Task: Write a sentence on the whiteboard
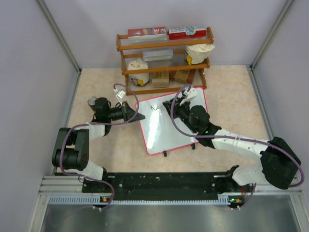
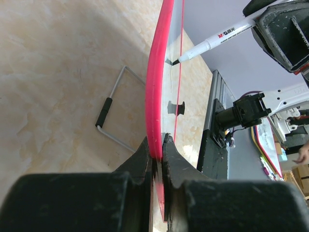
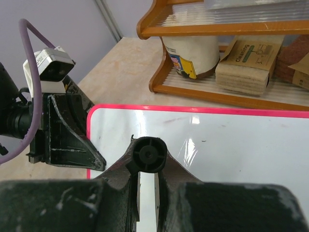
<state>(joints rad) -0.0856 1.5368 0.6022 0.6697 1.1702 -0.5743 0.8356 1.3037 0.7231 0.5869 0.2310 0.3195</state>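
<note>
- Jaws of right gripper (image 3: 147,181) clamp a white marker (image 2: 227,36), tip touching the whiteboard (image 1: 161,133) near its far-left corner.
- Left gripper (image 2: 157,145) pinches the board's red left edge.
- Board lies between both arms, its largely unwritten surface stretching rightward from the tip.
- Wooden shelf (image 1: 164,89) beyond holds tubs, boxes and packets.

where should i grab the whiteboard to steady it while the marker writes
Pinch the thin red frame on the left edge of the whiteboard, coming in from the left, one finger on each face. The panel is flat and thin, and that edge lies clear of the marker. The left gripper is shut there; the right gripper holds the marker.
</note>
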